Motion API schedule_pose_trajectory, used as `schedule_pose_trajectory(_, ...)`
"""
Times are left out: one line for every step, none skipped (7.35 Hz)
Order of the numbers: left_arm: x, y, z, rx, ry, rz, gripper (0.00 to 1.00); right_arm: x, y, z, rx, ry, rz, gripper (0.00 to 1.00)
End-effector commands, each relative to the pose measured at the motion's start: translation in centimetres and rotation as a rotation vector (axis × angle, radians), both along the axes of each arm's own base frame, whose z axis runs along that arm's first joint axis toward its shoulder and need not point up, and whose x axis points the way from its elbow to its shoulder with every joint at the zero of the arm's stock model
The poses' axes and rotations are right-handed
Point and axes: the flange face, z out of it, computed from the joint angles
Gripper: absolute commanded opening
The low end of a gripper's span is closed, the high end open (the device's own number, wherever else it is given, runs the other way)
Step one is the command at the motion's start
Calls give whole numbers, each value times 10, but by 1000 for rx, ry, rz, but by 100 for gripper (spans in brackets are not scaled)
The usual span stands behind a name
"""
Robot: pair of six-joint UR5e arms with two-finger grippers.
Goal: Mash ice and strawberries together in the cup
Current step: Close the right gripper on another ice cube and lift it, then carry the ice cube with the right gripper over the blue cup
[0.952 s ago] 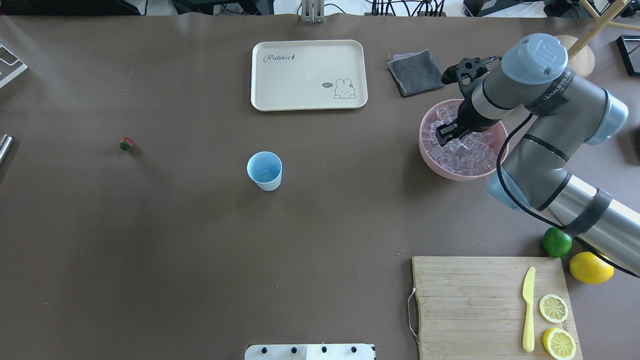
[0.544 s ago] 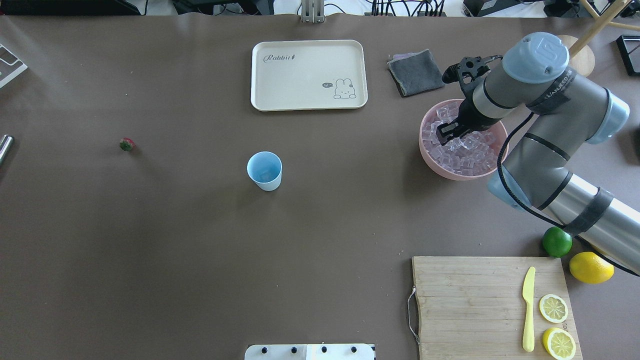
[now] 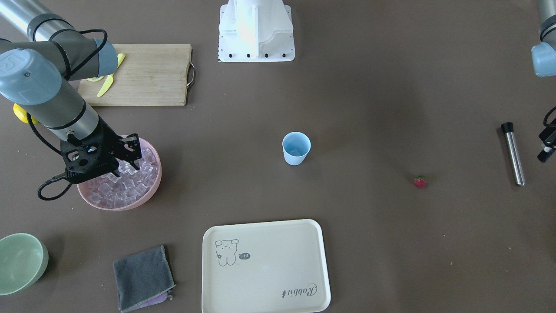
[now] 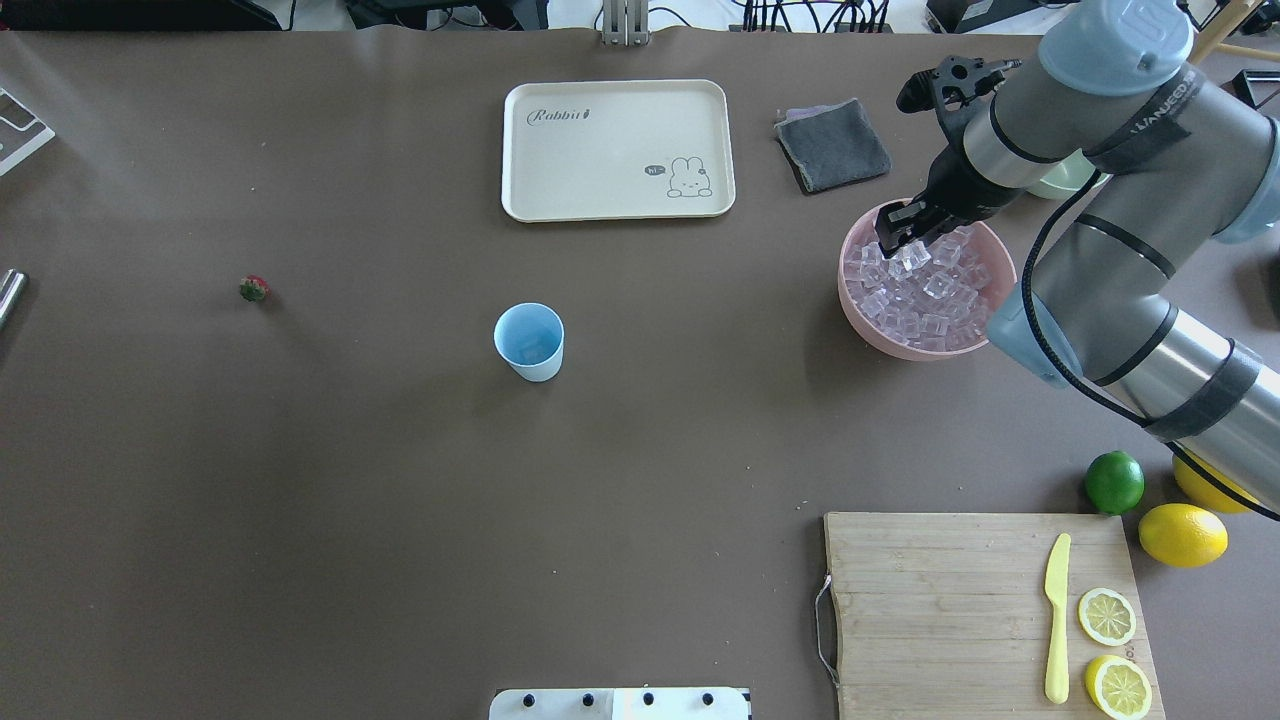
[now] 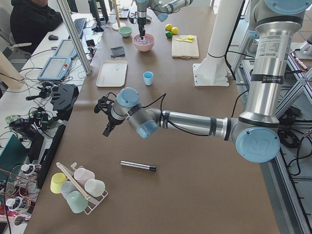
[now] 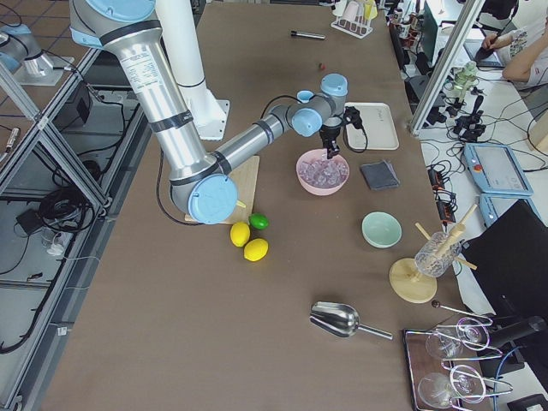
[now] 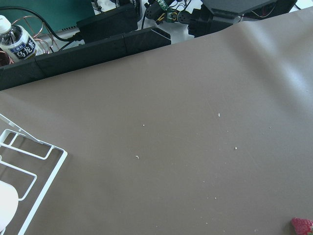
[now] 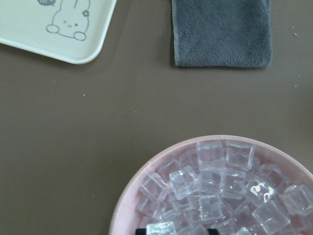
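Note:
The light blue cup (image 4: 529, 340) stands upright mid-table, also in the front view (image 3: 296, 148). The tiny red strawberry (image 4: 254, 289) lies far to its left, and shows at the corner of the left wrist view (image 7: 303, 226). Ice cubes (image 4: 930, 300) fill the pink bowl (image 4: 860, 325). My right gripper (image 4: 905, 238) hangs just above the bowl's far-left part, shut on an ice cube (image 8: 161, 228). My left gripper (image 3: 545, 150) is at the table's left end, near a metal rod (image 3: 513, 154); I cannot tell whether it is open.
A cream rabbit tray (image 4: 617, 150) and a grey cloth (image 4: 832, 145) lie at the far side. A cutting board (image 4: 940, 610) with a yellow knife and lemon halves, a lime (image 4: 1114, 482) and lemons lie near right. A pale green bowl (image 3: 21, 261) stands beyond the pink bowl.
My right gripper has risen out of the ice and shifted toward the bowl's far rim, with a cube between its fingers. Cup and strawberry have not moved.

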Motion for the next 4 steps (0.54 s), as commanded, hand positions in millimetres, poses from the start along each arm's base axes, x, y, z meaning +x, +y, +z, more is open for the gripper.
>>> schedule_pose_trajectory(3,1,4,-5,-3,6,98,-19,2,-77,-85,-34,72,0)
schedule_pose_trajectory(5,0,5,-6,-4,10,98,-48,13,-110,-135,-64,114,0)
schedule_pose_trajectory(6,1,4,-5,-3,12,98,-84,15,-157,-150,-81,187,0)
schedule_pose_trajectory(6,2,6,-9,-3,11,97,-121,21,-186,-199,-89,229,0)
